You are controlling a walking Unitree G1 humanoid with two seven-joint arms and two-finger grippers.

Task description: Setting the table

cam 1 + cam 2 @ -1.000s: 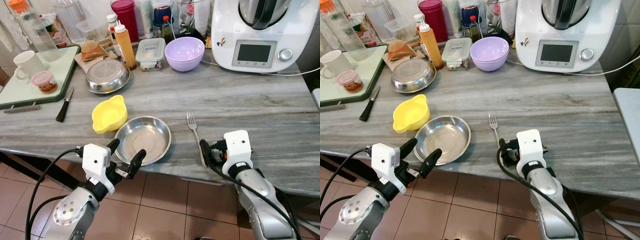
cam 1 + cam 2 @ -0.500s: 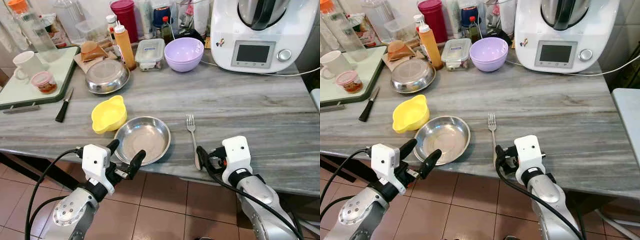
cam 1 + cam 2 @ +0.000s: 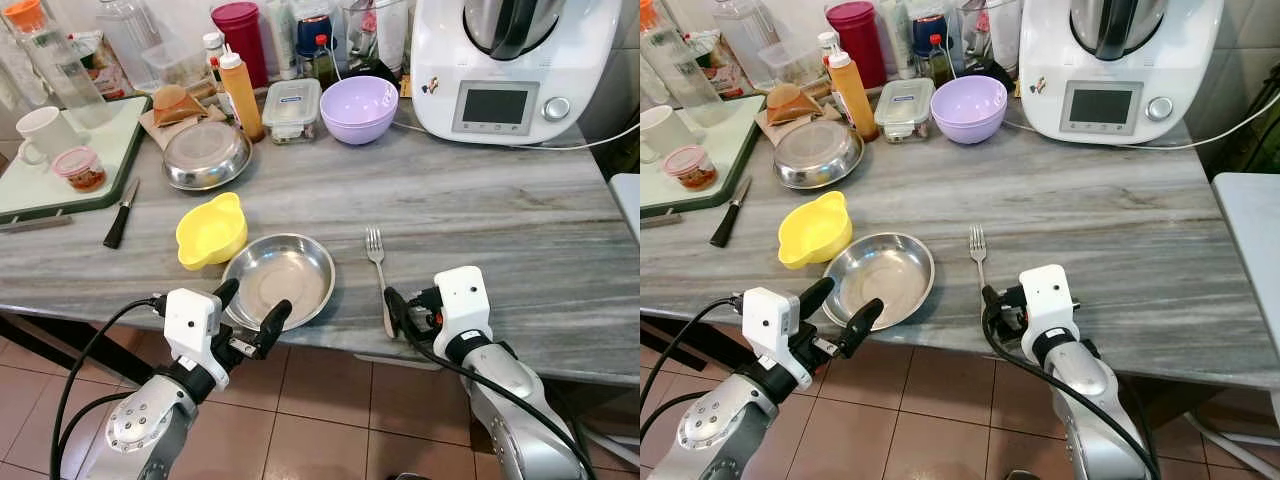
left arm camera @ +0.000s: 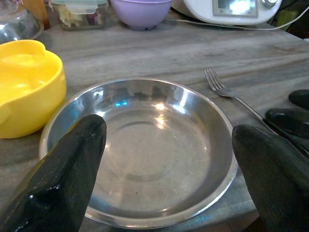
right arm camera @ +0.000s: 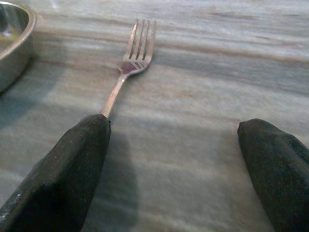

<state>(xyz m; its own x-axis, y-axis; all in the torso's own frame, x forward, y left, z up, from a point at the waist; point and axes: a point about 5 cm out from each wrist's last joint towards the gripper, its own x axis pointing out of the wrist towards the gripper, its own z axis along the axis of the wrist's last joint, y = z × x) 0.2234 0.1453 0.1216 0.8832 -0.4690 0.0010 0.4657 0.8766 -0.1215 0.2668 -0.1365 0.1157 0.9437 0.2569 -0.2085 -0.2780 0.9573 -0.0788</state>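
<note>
From the head cameras I see the steel plate (image 3: 279, 279) sitting at the front edge of the surface (image 3: 500, 210), with the fork (image 3: 379, 272) lying just beside it, tines toward the back edge. My left end effector (image 3: 252, 309) hovers at that front edge with its fingers apart, in front of the plate's rim. My right end effector (image 3: 400, 312) sits at the fork's handle end, also spread.

In the left wrist view the plate (image 4: 140, 150) lies between my two fingers (image 4: 72, 169), and the yellow bowl (image 4: 26, 84) touches or nearly touches its left rim, so I judge any nudge of the plate should avoid dragging the bowl.

In the right wrist view one finger (image 5: 72, 169) covers the end of the fork handle (image 5: 113, 96); the other is well apart. To place the fork well, I'd keep it parallel to the plate and clear of the front edge.
</note>
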